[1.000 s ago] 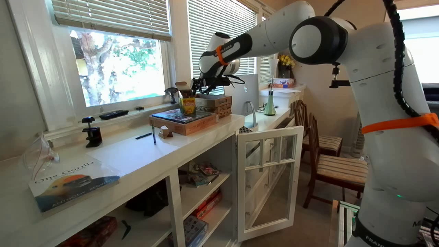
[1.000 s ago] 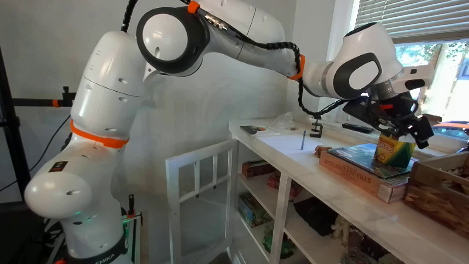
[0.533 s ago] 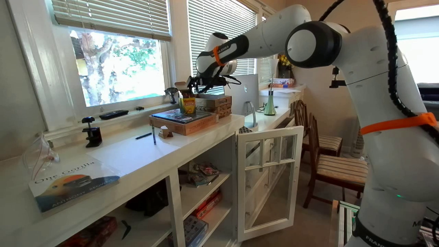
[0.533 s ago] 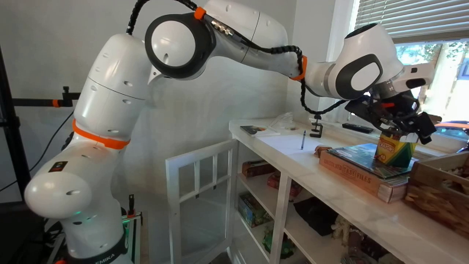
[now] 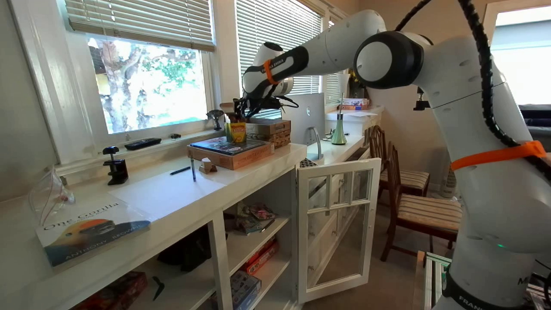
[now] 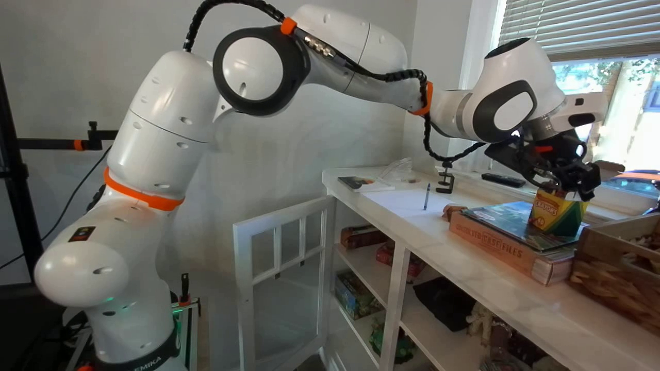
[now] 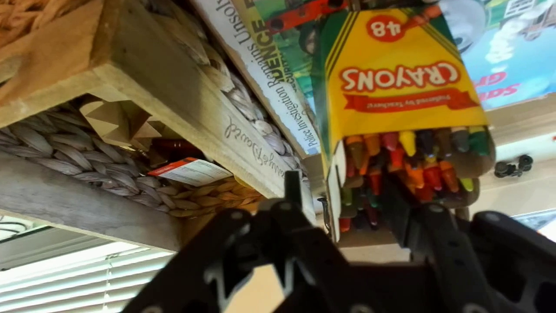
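- Stands tall on the base [image 6: 136,353] and bends at the elbow [image 6: 252,67], well above the tool [image 7: 342,177].
- Reaches from there along a gently falling forearm [image 6: 381,51], out over the table [image 6: 495,288].
- Turns down at the wrist [image 6: 515,111], aiming the tool at a slant toward the open mouth of the yellow-and-green crayon box [image 7: 395,74].
- Holds the jaws apart, astride the pale side flap [image 7: 334,195] of the box: one finger [image 7: 293,189] outside, the other above or among the crayons [image 7: 419,176], cannot tell which.
- Has the crayon box directly below the tool, upright on a flat, colourful cover [image 6: 508,219] atop the orange case-files box [image 6: 492,247].
- Has the wood-rimmed basket [image 6: 608,283] close beside the tool.
- Has paper [image 6: 392,203], a standing pen [image 6: 427,197] and the black clamp [image 6: 445,180] well apart from the tool, on the same table.
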Available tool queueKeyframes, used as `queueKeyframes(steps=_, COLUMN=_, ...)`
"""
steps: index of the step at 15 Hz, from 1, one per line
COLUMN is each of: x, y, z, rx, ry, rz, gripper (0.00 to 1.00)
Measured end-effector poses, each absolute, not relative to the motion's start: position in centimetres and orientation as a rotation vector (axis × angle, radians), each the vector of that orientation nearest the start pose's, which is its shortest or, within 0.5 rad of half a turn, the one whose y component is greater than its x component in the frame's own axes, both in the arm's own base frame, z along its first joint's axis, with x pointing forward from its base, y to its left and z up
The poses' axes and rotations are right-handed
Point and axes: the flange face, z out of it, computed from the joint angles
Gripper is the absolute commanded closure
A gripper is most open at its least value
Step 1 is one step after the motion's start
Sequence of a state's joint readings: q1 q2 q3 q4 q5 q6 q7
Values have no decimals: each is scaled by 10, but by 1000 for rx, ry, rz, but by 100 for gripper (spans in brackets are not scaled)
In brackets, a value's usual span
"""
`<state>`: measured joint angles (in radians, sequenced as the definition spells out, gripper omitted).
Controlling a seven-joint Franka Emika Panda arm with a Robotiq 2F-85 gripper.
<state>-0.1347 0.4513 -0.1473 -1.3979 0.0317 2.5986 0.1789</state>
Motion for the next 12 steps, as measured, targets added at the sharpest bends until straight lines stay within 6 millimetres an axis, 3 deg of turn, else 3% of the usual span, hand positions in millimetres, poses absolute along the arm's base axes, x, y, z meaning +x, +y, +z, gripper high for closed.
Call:
queueKeyframes(steps=2, x=719, y=-182, z=541, rx=-2908, ry=649, rz=-1183, gripper=96)
queueKeyframes(steps=12, x=721, y=-183, z=543, rx=-2900, ry=651, rz=-1192, gripper=96)
